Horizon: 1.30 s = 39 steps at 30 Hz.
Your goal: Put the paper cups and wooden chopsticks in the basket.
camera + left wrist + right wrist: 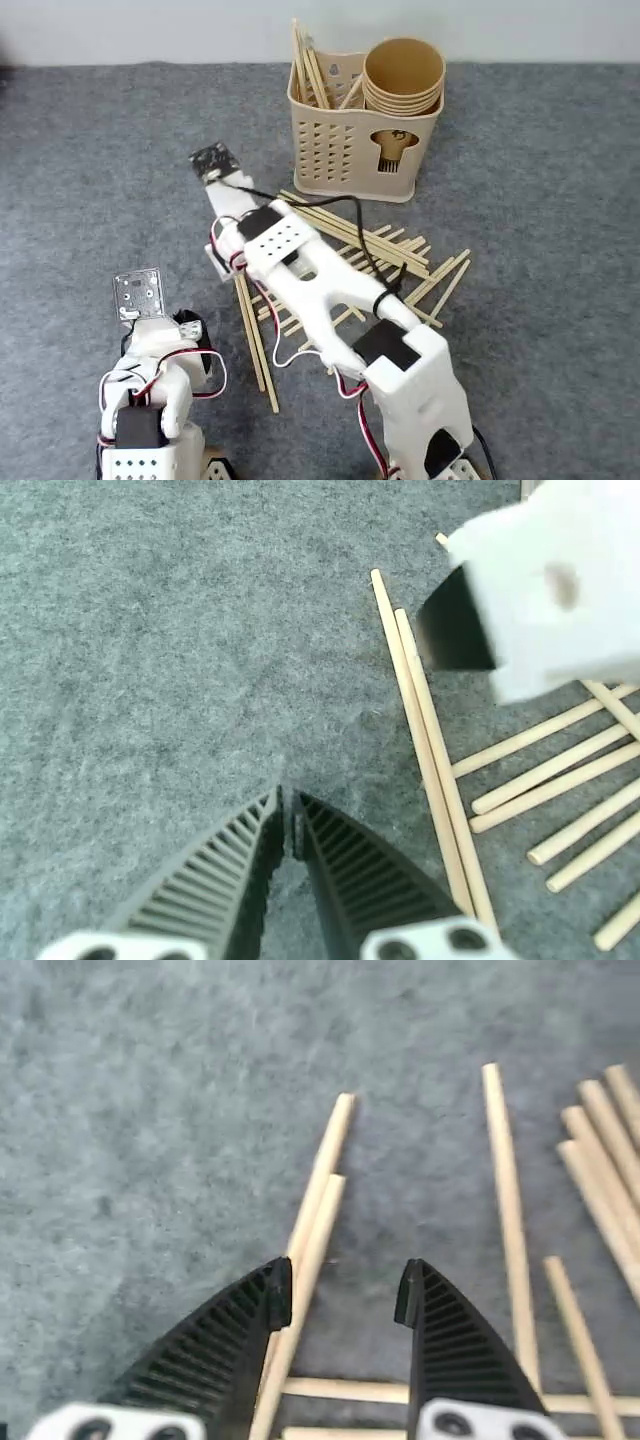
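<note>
In the basket [330, 150], chopsticks [305, 62] near upright.

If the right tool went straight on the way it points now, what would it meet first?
Most likely the pair of chopsticks lying by one fingertip. The open right tool points down at them, with bare grey carpet between its tips. Depth is unclear.

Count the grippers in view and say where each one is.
2. The left gripper, shut, is over bare carpet beside a pair of chopsticks. The right gripper, open, is over more loose chopsticks, with one finger above two of them.
</note>
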Each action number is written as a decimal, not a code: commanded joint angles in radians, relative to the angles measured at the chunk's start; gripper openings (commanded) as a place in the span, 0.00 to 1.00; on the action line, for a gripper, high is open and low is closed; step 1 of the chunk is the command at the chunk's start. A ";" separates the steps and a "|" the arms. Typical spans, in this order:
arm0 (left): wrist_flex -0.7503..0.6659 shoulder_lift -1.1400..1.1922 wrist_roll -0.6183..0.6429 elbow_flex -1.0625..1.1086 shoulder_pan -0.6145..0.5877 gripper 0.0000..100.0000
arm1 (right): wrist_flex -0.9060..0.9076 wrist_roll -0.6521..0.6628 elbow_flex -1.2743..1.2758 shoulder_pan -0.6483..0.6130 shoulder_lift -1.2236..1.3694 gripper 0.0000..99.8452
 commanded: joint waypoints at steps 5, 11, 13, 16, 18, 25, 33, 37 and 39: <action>0.003 -0.014 -0.005 -0.019 -0.002 0.01 | -0.056 -0.011 -0.041 -0.022 0.061 0.19; 0.003 -0.014 -0.005 -0.019 -0.002 0.01 | -0.047 -0.006 -0.041 -0.012 0.119 0.15; 0.003 -0.014 -0.005 -0.019 -0.002 0.01 | -0.047 -0.006 -0.041 0.004 0.125 0.07; 0.003 -0.014 -0.005 -0.019 -0.002 0.01 | -0.033 -0.006 -0.037 0.013 0.120 0.02; 0.003 -0.014 -0.005 -0.019 -0.002 0.01 | 0.001 -0.006 -0.041 0.013 0.119 0.02; 0.003 -0.014 -0.005 -0.019 -0.002 0.01 | 0.104 -0.006 -0.041 0.035 0.015 0.01; 0.003 -0.014 -0.005 -0.019 -0.002 0.01 | 0.251 -0.005 -0.041 0.097 -0.248 0.01; 0.003 -0.014 -0.005 -0.019 -0.002 0.01 | 0.254 0.064 -0.041 0.134 -0.387 0.01; 0.003 -0.014 -0.005 -0.019 -0.002 0.01 | 0.249 0.087 -0.043 0.151 -0.456 0.01</action>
